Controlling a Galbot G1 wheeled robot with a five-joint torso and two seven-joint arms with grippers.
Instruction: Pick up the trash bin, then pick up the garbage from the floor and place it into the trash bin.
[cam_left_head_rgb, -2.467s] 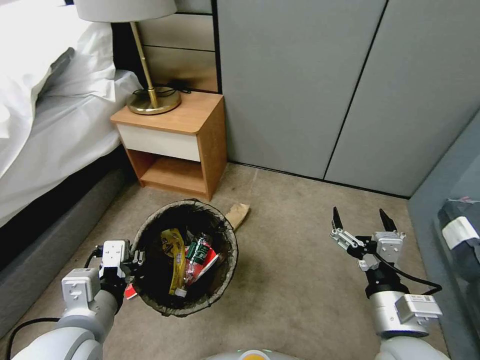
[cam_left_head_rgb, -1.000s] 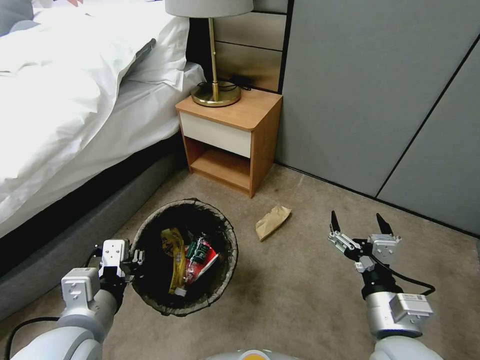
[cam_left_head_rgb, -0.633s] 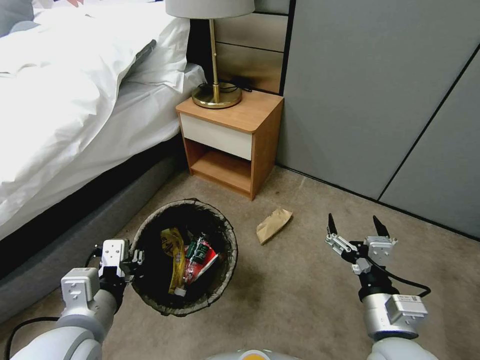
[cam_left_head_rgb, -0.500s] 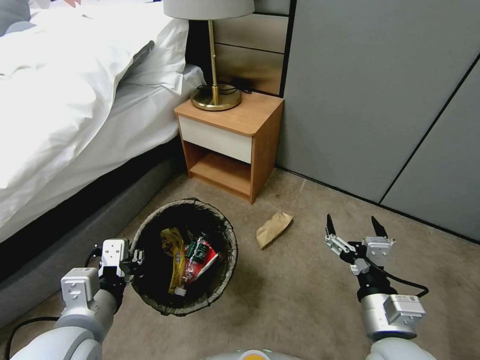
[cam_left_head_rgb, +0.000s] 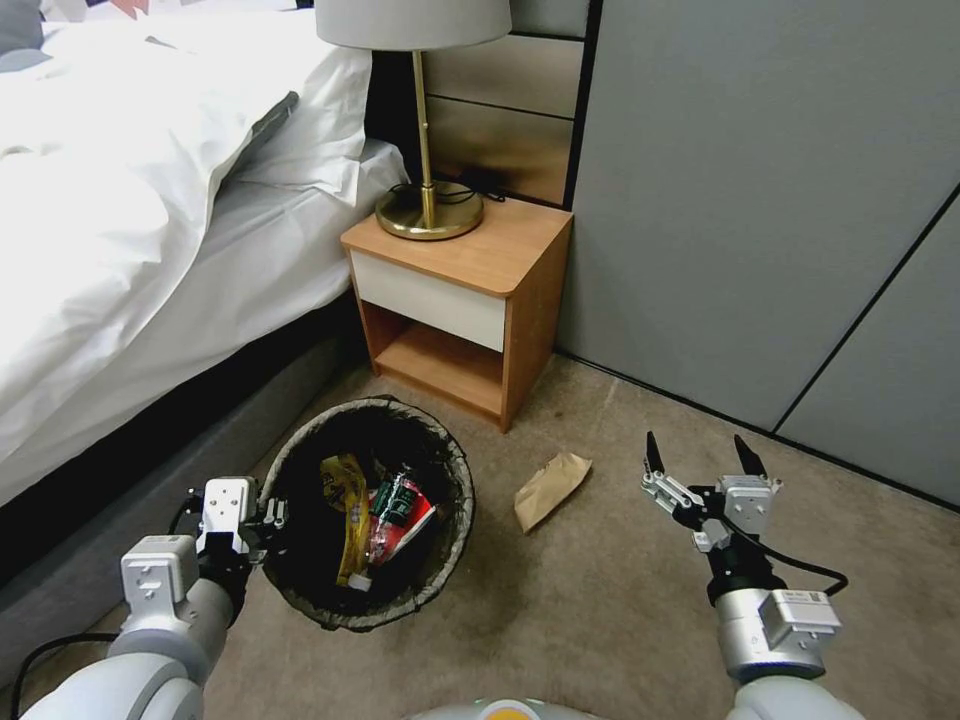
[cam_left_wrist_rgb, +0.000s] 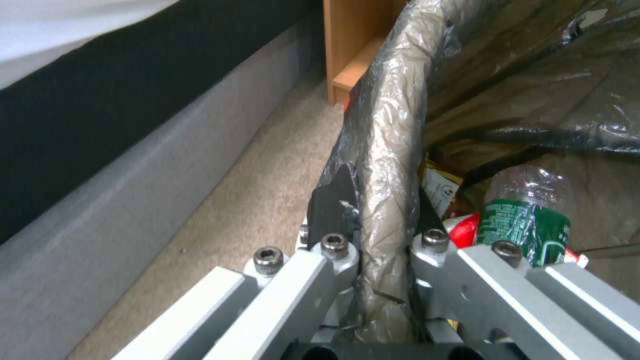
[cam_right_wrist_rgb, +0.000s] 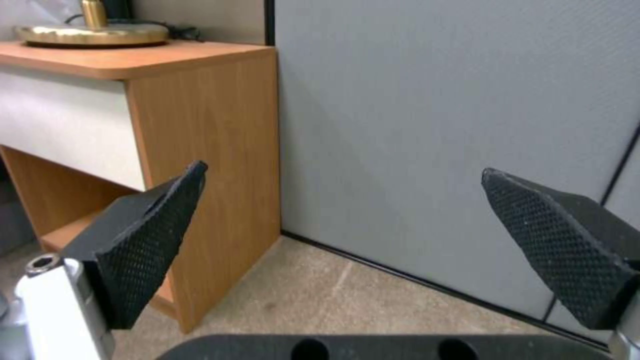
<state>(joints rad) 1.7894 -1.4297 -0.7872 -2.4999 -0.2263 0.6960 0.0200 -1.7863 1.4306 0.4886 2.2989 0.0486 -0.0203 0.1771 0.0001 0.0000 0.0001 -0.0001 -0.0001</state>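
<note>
The trash bin (cam_left_head_rgb: 300, 598), round with a dark bag over its rim, hangs at lower left, held by my left gripper (cam_left_head_rgb: 268, 520) shut on its rim (cam_left_wrist_rgb: 385, 150). Inside lie a yellow wrapper (cam_left_head_rgb: 349, 510), a green bottle (cam_left_head_rgb: 394, 500) and a red-and-white carton (cam_left_head_rgb: 412, 528); the left wrist view shows the same green bottle (cam_left_wrist_rgb: 525, 220). A brown paper scrap (cam_left_head_rgb: 548, 487) of garbage lies on the carpet right of the bin. My right gripper (cam_left_head_rgb: 697, 456) stands open, empty, above the carpet to the right of the scrap, its black fingertips (cam_right_wrist_rgb: 150, 235) spread wide.
A wooden nightstand (cam_left_head_rgb: 455, 310) with a brass lamp (cam_left_head_rgb: 428, 210) stands behind the bin. A bed (cam_left_head_rgb: 120, 240) with white bedding and a grey base runs along the left. Grey wall panels (cam_left_head_rgb: 760, 200) close off the back and right. Open carpet (cam_left_head_rgb: 580, 620) lies in front.
The whole picture has shifted as the camera turned and moved; the nightstand now sits nearer the middle and the paper scrap farther right. My left gripper keeps hold of the bin; the right stays open.
</note>
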